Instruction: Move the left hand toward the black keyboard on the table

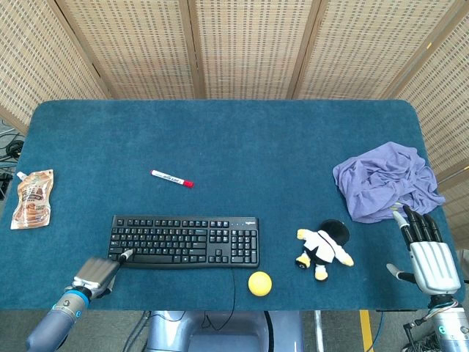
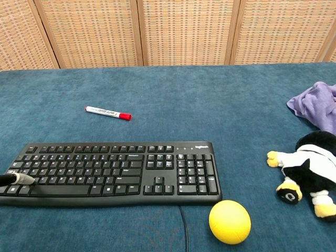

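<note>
The black keyboard lies near the table's front edge, left of centre; the chest view shows all but its front left corner. My left hand sits at the keyboard's front left corner, holding nothing. One outstretched finger rests on the keys at the left end, and the others look curled under the palm. My right hand is held flat above the table's front right with its fingers straight and apart, holding nothing; the chest view does not show it.
A red-capped marker lies behind the keyboard. A yellow ball and a plush toy sit right of it. A purple cloth is bunched at the right edge, a snack pouch at the left edge. The keyboard's cable runs off the front.
</note>
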{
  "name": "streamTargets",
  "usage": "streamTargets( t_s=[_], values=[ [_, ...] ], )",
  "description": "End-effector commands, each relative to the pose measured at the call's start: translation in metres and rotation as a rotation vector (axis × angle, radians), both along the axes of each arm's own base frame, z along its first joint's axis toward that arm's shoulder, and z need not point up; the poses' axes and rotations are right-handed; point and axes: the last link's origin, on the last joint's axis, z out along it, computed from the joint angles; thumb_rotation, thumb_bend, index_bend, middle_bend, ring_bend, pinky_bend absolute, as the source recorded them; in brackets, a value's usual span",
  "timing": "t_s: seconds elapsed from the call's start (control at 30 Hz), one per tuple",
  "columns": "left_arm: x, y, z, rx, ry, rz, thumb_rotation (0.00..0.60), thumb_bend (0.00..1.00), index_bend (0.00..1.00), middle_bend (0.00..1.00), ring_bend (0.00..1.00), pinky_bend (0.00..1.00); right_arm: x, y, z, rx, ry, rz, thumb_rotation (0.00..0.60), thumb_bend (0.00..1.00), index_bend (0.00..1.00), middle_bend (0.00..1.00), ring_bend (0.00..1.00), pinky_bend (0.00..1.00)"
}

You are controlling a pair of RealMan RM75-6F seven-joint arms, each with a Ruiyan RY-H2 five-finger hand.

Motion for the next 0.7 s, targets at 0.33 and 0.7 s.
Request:
streamTargets(
  t_s=[0.33, 0.7],
  values=[
    [0.030, -0.006, 0.028, 0.161, -0.156, -0.144, 0.600, 0.68, 0.00, 0.45, 0.48, 0.44, 0.000, 0.000, 0.000, -0.001, -0.001, 0.001, 0.600, 0.00, 0.00, 0.00, 0.00, 0.00],
    [0.013, -0.025, 0.045, 0.584, -0.388, -0.416, 0.600, 0.38, 0.00, 0.00, 0.00, 0.02, 0.001, 0.000, -0.001, 0.002, 0.004, 0.002, 0.600, 0.00, 0.00, 0.00, 0.00, 0.00]
  ],
)
